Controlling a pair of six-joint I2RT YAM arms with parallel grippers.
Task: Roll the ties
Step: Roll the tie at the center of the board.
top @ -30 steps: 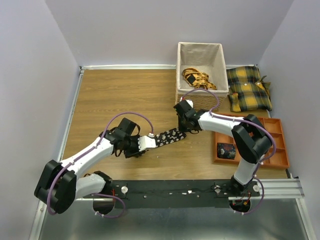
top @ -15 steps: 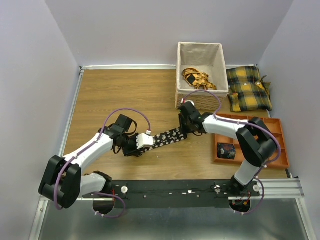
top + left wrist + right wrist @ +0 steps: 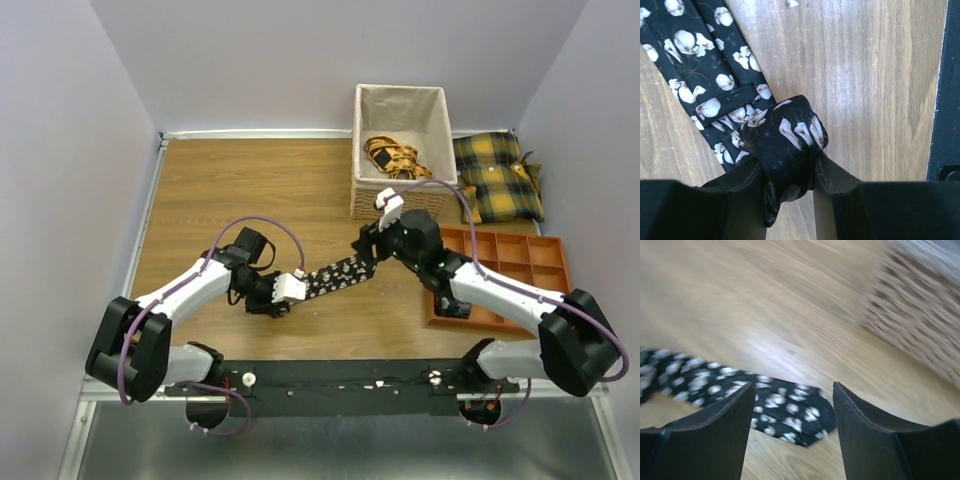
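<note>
Right jaws now apart and off the tie, left jaws clamped on its rolled end

The top external camera sits high above the near edge of the brown wooden table and looks down on all of it. The left wrist camera looks almost straight down, very close on the black fabric necktie printed with white flowers, whose strip leaves toward 11 o'clock. The right wrist camera looks obliquely from farther off, with a beige woven wicker basket at 2 o'clock. All three views share the necktie.
</note>
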